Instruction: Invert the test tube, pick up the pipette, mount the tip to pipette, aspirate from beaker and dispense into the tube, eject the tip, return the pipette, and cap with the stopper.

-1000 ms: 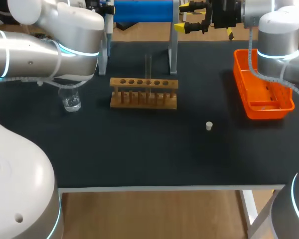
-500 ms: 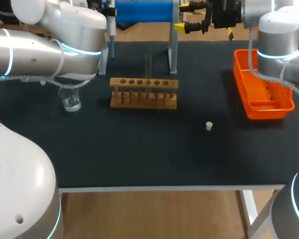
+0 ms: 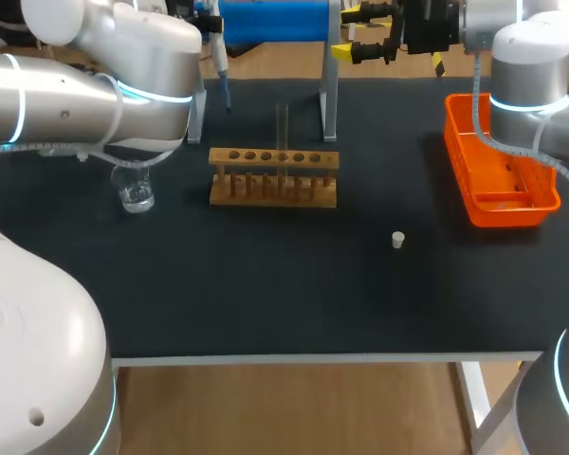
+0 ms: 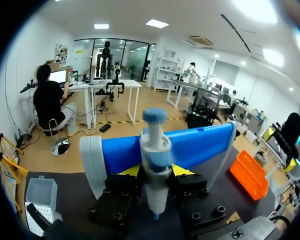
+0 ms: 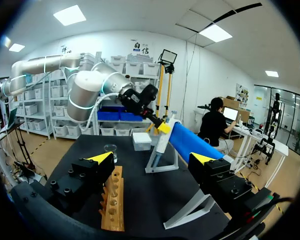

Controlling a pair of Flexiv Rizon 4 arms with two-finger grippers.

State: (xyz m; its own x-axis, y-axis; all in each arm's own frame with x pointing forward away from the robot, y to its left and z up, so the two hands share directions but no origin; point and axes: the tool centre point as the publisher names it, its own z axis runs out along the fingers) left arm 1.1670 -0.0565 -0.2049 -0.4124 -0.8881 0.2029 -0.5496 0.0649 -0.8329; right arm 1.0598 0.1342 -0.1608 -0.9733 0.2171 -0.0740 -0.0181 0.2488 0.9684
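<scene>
My left gripper (image 4: 155, 171) is shut on the white-and-blue pipette (image 4: 154, 165), which stands upright between its yellow tips. In the head view the pipette (image 3: 224, 81) hangs slanted beside the blue pipette stand (image 3: 270, 19), its narrow end over the back of the table. A clear test tube (image 3: 283, 125) stands upright in the wooden rack (image 3: 273, 177). The glass beaker (image 3: 135, 192) sits left of the rack, under my left arm. A small white stopper (image 3: 397, 240) lies on the mat. My right gripper (image 3: 363, 33) hangs open and empty at the back, right of the stand.
An orange tray (image 3: 501, 175) stands at the right edge. A white tip box (image 4: 40, 192) sits at the far left behind the stand. The stand's white legs (image 3: 330, 95) rise just behind the rack.
The pipette's lower end has swung out to the right, away from the stand's left leg, in my left gripper. My right arm has stayed still.
</scene>
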